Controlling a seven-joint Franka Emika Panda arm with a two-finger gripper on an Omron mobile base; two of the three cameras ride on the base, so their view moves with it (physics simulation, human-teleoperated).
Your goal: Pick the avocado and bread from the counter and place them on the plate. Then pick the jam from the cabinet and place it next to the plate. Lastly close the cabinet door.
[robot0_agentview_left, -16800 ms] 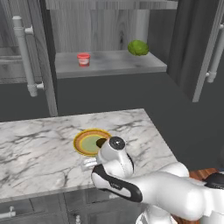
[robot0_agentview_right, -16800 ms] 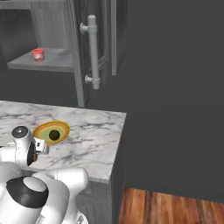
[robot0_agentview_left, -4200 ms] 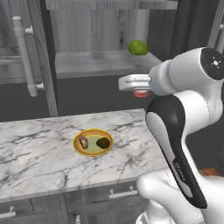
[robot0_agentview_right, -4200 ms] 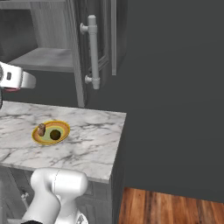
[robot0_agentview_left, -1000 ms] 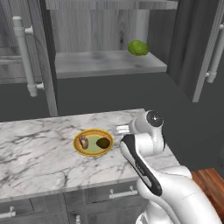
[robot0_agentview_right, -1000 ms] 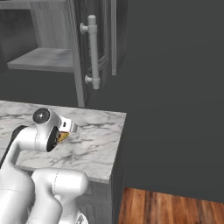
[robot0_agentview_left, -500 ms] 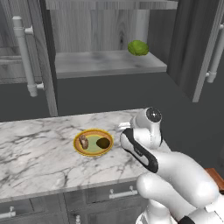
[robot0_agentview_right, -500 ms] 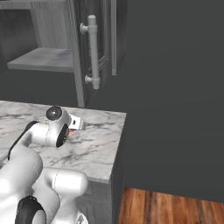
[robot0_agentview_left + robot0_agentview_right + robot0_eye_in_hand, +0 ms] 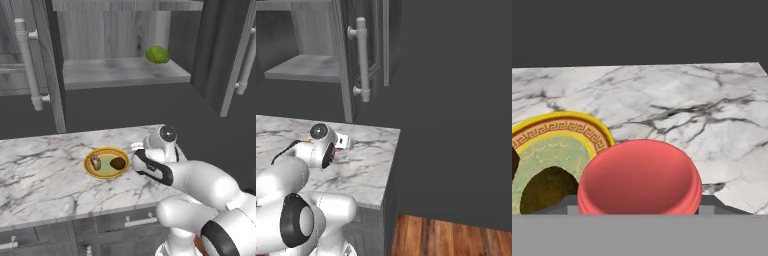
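Note:
The jam [image 9: 639,177], a red jar seen from its lid end, sits between the fingers of my gripper [image 9: 639,205], which is shut on it. The gripper [image 9: 137,148] hangs low over the white marble counter [image 9: 45,175], just right of the plate [image 9: 102,173]. On the plate [image 9: 572,131] lie the dark avocado [image 9: 118,163] and the brown bread [image 9: 94,162]. The avocado [image 9: 544,190] lies close beside the jar. From the right, the gripper [image 9: 345,143] shows a red bit of jam [image 9: 349,148] under it. The cabinet [image 9: 120,72] stands open above.
A bright green round lump [image 9: 158,54] rests on the cabinet shelf. Open doors with silver bar handles flank the cabinet: left door [image 9: 50,60], right door [image 9: 225,50]. The counter's right end [image 9: 393,150] drops off to a wooden floor [image 9: 456,235].
The arm has folded lower and the hand has shifted slightly toward the plate with the jam in it. Plate, avocado and bread have not moved.

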